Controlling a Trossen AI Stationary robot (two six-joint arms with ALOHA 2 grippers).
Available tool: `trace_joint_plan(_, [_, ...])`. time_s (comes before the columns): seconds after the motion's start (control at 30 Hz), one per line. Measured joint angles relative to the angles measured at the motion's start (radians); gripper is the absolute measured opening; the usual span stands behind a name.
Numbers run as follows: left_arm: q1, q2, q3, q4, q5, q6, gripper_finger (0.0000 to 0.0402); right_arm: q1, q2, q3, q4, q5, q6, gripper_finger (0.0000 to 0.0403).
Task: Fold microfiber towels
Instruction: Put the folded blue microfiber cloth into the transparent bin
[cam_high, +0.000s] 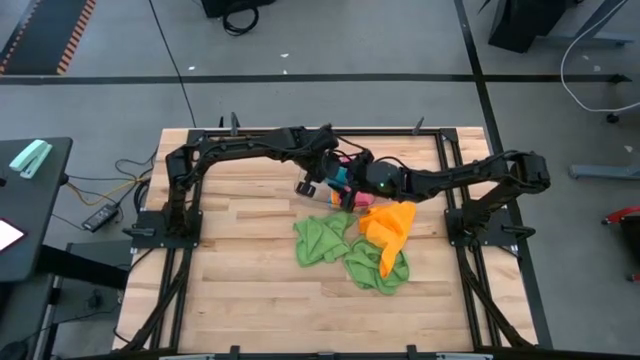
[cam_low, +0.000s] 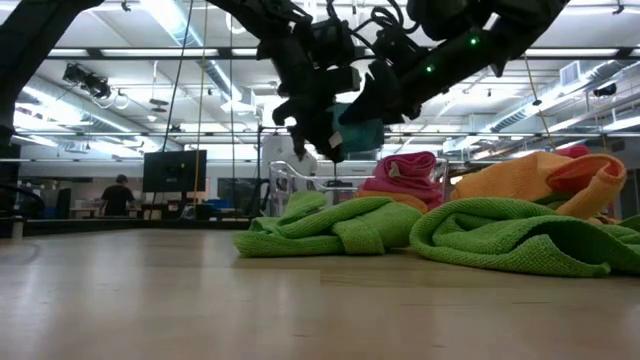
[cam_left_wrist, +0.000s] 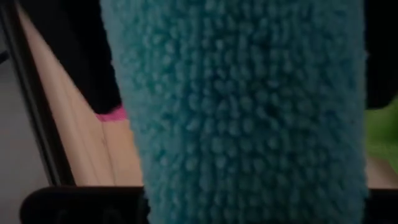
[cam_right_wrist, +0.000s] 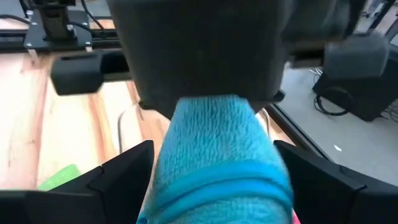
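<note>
A blue microfiber towel (cam_high: 341, 177) hangs in the air between my two grippers near the table's far middle; it also shows in the low view (cam_low: 356, 131). My left gripper (cam_high: 324, 184) and my right gripper (cam_high: 358, 186) are both shut on it. Below them lie a pink towel (cam_low: 405, 172), an orange towel (cam_high: 390, 222) and two crumpled green towels (cam_high: 320, 240) (cam_high: 378, 266), all resting on the table in one heap. My left gripper holds the blue towel at the end away from my right gripper (cam_right_wrist: 208, 109). Its own body hides the place of contact. The towel fills its wrist view (cam_left_wrist: 249, 112) and is lifted clear of the table. My right gripper has a bunched, several-layer part of the blue towel (cam_right_wrist: 217, 180) between its two fingers (cam_right_wrist: 124, 171), which stand against the towel's two sides. The towel runs forward from there to the left gripper, clear of the table.
A clear tray's rim (cam_low: 287, 185) shows behind the heap at the far side. The heap takes up the table's middle and right; bare wood (cam_high: 240, 270) lies to the left and near side. Dark frame rails run along the table's edges.
</note>
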Motion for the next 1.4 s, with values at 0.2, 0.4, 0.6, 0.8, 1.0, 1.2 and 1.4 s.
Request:
trace_joint_plan(0.2, [0.006, -0.003, 0.0, 0.02, 0.005, -0.006, 0.0075, -0.022, 0.0, 0.0, -0.037, -0.001, 0.0, 0.0309])
trace_joint_plan(0.4, [0.009, -0.003, 0.0, 0.023, 0.006, 0.004, 0.0078, -0.022, 0.0, 0.0, -0.035, -0.001, -0.038, 0.0239])
trace_joint_plan(0.6, [0.009, -0.003, 0.0, 0.045, 0.006, 0.01, 0.0106, -0.022, 0.0, 0.0, -0.035, -0.024, -0.074, 0.0164])
trace_joint_plan(0.8, [0.009, -0.008, 0.0, 0.027, 0.002, 0.037, 0.0176, -0.019, -0.008, 0.0, -0.038, -0.027, -0.099, 0.0092])
trace_joint_plan(1.0, [0.015, -0.083, 0.0, -0.074, -0.019, 0.049, 0.0237, -0.019, -0.067, 0.001, -0.103, -0.029, -0.1, 0.0075])
trace_joint_plan(1.2, [0.044, -0.165, 0.0, -0.097, -0.022, 0.024, 0.0255, -0.019, -0.145, 0.0, -0.232, -0.028, -0.098, 0.0081])
trace_joint_plan(1.4, [0.075, -0.188, 0.0, -0.034, 0.125, -0.056, 0.0249, -0.019, -0.182, 0.0, -0.343, -0.028, -0.098, 0.0081])
